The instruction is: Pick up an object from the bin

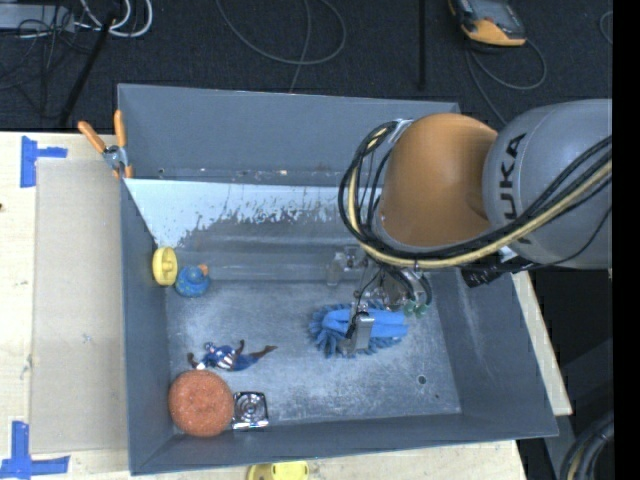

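The gripper (pixel 358 334) is down on a blue bristly thing (pixel 387 329) (a brush head, perhaps) lying right of the middle of the bin (pixel 250 138). Whether it is open or closed on it cannot be told. An orange ball (pixel 200 401) lies well apart, in the near left corner.

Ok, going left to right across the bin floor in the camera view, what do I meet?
Orange-red ball → small silver clip → blue frilly thing. The yellow-and-blue toy and the little blue figure overlap these sideways, so I leave them out.
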Robot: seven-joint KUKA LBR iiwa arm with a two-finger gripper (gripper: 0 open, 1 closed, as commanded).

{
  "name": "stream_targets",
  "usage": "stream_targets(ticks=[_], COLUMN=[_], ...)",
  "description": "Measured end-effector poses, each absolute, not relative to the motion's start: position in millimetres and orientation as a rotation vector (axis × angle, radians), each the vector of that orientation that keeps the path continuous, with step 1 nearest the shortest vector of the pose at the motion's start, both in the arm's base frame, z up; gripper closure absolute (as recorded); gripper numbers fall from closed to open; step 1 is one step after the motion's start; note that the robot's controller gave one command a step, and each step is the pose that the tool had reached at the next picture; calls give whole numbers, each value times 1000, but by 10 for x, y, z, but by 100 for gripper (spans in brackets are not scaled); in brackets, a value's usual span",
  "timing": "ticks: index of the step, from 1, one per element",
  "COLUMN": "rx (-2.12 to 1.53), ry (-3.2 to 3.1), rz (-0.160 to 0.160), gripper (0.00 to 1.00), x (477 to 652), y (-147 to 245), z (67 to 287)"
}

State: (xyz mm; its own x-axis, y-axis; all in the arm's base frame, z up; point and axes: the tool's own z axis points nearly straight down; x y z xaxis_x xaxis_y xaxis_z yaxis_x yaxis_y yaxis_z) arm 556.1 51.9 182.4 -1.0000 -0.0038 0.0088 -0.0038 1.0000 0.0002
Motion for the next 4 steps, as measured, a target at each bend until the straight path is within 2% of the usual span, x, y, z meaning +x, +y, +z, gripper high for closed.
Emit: stream_targets(ticks=[1, 2, 3, 4], rx=[4, -35, -233, -233], ry=[-3141, -3149, -3133, -3133], rz=[-1, -3, 0, -1], gripper=[0, 0, 100, 100], x=[5577, 5568, 5716, 5716], y=[517, 403, 124, 123], z=[1869, 1451, 1017, 1017])
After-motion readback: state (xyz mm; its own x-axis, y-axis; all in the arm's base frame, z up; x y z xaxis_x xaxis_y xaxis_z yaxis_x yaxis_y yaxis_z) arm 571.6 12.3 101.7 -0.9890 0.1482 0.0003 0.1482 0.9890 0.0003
